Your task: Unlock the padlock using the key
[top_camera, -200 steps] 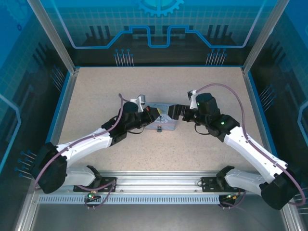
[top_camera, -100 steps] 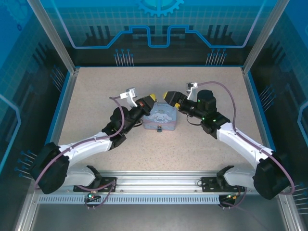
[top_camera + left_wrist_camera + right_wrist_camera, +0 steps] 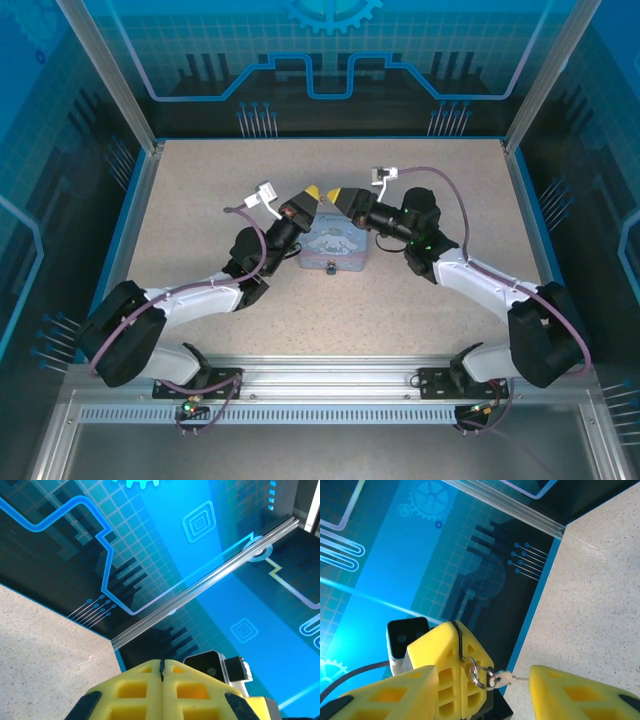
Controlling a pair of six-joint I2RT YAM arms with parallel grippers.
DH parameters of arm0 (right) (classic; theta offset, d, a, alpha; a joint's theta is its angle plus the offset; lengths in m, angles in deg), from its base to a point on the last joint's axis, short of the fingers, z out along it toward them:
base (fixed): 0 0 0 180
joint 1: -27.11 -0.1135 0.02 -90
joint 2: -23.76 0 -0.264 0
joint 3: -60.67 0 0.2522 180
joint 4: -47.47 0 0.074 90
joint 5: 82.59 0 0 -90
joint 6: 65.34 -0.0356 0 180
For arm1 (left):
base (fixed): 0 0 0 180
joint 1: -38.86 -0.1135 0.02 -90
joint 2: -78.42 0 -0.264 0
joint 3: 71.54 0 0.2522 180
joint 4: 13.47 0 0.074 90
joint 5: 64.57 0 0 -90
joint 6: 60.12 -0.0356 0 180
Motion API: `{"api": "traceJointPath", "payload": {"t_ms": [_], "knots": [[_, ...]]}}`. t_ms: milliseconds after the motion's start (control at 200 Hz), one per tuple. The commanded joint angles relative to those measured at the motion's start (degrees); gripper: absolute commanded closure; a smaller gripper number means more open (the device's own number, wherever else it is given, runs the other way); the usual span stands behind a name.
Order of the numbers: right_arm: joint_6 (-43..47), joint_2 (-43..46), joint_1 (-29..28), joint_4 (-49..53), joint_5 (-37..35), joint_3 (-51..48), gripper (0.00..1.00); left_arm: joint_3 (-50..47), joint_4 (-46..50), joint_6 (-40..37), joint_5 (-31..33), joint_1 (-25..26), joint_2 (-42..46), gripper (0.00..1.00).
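Observation:
My left gripper is raised above the tin, tilted up and shut on the key, a thin dark strip seen edge-on between its yellow fingers. Two small rings and a second, silver key dangle from it. That dark edge also shows between my left fingertips. My right gripper faces the left one tip to tip, open, and the dangling silver key hangs between its fingers. The padlock looks like a tiny dark blue piece at the tin's front edge.
The pale blue-grey tin with a cartoon print lies on the speckled table under both grippers. Blue patterned walls and aluminium posts enclose the table. The right wrist camera shows just past my left fingertips.
Both grippers have risen from the tin and tipped upward, coming together above its back edge. The tin has stayed in place.

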Motion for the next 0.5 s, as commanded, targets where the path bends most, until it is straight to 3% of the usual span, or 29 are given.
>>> {"api": "traceJointPath", "payload": {"t_ms": [0, 495], "knots": [[-0.86, -1.12, -0.52, -4.74, 2.34, 0.87, 0.53, 0.31, -4.19, 2.73, 1.28, -0.23, -0.95, 1.0], [-1.67, -4.5, -0.67, -8.15, 7.87, 2.19, 0.68, 0.93, -4.85, 5.38, -0.93, -0.22, -2.9, 1.0]]}}
